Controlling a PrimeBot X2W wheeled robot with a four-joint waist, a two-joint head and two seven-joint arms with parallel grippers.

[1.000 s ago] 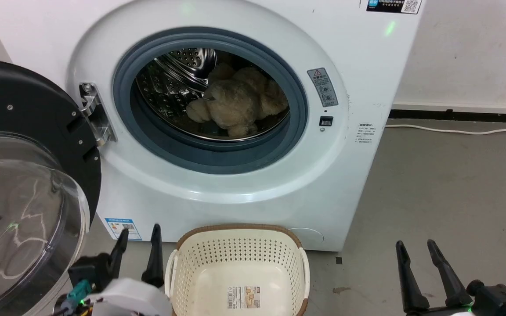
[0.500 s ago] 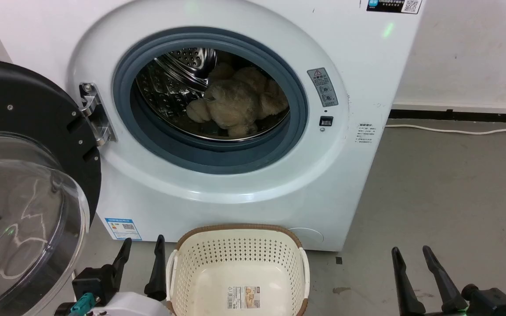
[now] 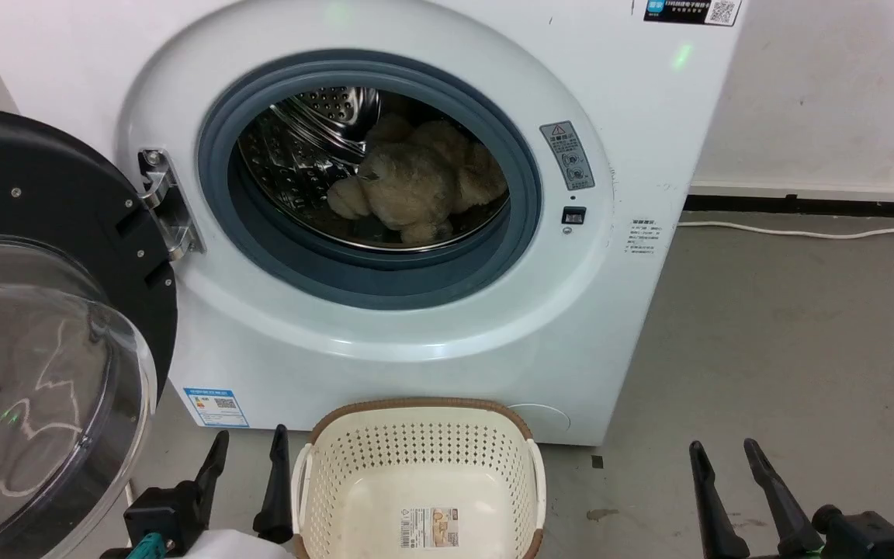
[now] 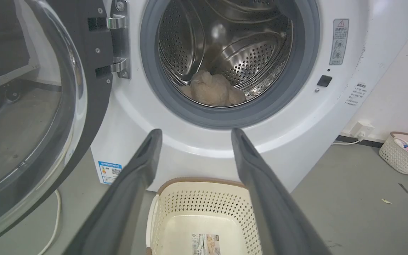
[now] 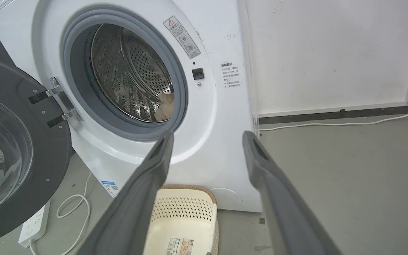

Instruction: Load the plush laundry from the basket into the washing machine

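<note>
Floor (image 4: 345,205) holds washing machine (image 4: 197,148), second basket (image 4: 400,163) (left wrist)

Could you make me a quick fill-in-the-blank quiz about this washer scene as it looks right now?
1. The plush laundry lies inside the washing machine's steel ____.
2. The door stands ____.
3. The basket is ____ apart from a paper label.
4. The left gripper and right gripper are both open and hold ____.
Missing words: drum; open; empty; nothing.
</note>
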